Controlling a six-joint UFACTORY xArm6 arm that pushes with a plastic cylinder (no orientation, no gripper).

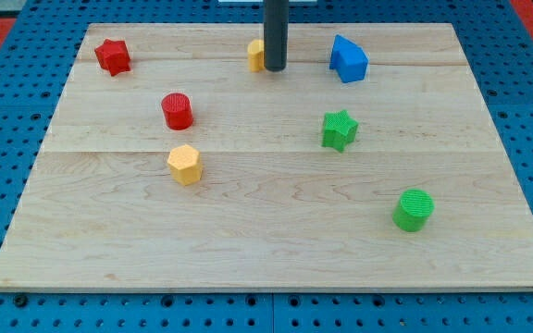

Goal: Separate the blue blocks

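One blue block [349,59], an angular wedge-like shape, sits near the view's top, right of centre; it may be two blue blocks pressed together, I cannot tell. My tip [274,68] is at the view's top centre, left of the blue block with a clear gap between them. The rod partly hides a yellow block [255,55] that touches its left side.
A red star [113,56] lies at the top left. A red cylinder [177,110] and a yellow hexagonal block [184,165] are left of centre. A green star [339,129] and a green cylinder [414,209] are on the right. The wooden board [266,250] ends at blue pegboard.
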